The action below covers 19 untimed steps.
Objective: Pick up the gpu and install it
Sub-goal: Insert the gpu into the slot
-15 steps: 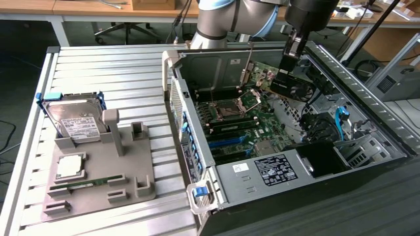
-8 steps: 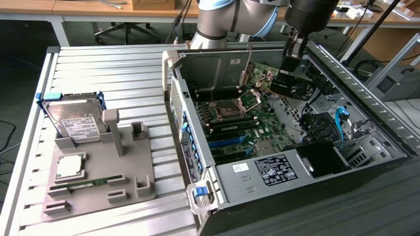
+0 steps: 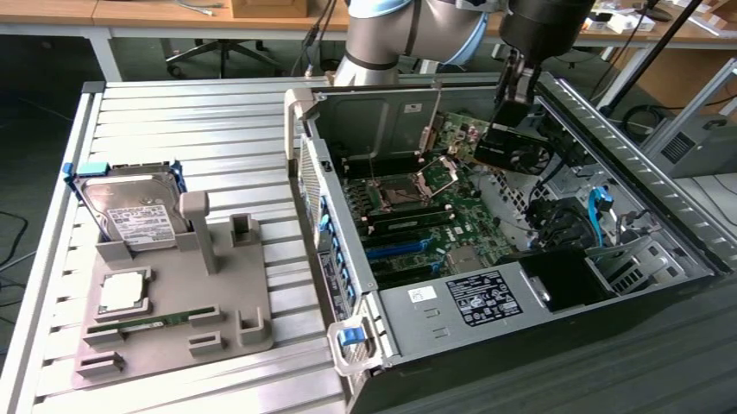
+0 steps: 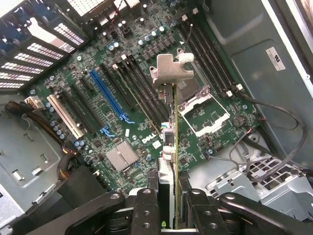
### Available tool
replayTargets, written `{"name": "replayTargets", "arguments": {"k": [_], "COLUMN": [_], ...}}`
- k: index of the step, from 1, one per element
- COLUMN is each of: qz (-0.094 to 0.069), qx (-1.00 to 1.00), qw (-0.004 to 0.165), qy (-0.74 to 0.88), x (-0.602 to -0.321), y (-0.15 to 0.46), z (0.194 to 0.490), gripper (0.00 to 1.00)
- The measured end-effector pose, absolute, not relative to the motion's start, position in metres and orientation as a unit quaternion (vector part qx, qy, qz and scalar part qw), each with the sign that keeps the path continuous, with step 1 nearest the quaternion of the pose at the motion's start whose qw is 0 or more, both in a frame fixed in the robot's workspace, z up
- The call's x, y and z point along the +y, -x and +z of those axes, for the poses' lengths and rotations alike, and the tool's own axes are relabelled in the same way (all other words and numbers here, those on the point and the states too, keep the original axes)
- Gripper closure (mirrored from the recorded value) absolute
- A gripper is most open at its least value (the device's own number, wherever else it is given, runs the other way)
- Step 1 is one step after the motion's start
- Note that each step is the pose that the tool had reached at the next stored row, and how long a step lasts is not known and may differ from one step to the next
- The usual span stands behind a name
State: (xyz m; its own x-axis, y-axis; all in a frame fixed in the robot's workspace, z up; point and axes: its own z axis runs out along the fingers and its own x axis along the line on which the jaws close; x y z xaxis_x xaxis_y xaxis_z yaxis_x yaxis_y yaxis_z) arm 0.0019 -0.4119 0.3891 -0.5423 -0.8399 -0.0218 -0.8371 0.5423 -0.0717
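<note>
Grip: your fingers (image 4: 146, 208) pinched the gpu (image 4: 174, 142) edge-on | Spot: you held it above the motherboard (image 4: 142, 139), inside the open case (image 3: 357, 121) on the exterior view's right.

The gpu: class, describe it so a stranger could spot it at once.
Find the open computer case on the exterior view's right. Above its green motherboard the gripper holds the gpu. It alone is a dark flat card with a silvery bracket.

floor (image 3: 34, 95): dark | desks (image 3: 150, 13): wood-topped, at back | office chair (image 3: 213, 53): by desk | table (image 3: 185, 121): slatted metal
</note>
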Motion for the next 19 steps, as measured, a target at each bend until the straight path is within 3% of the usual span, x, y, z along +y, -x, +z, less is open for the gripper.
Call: {"name": "replayTargets", "arguments": {"k": [19], "qz": [-0.027], "qx": [0.851], "qw": [0.027], "qy": [0.524], "x": [-0.4119], "y": [-0.0018], "z": [0.3879], "gripper": [0.73]}}
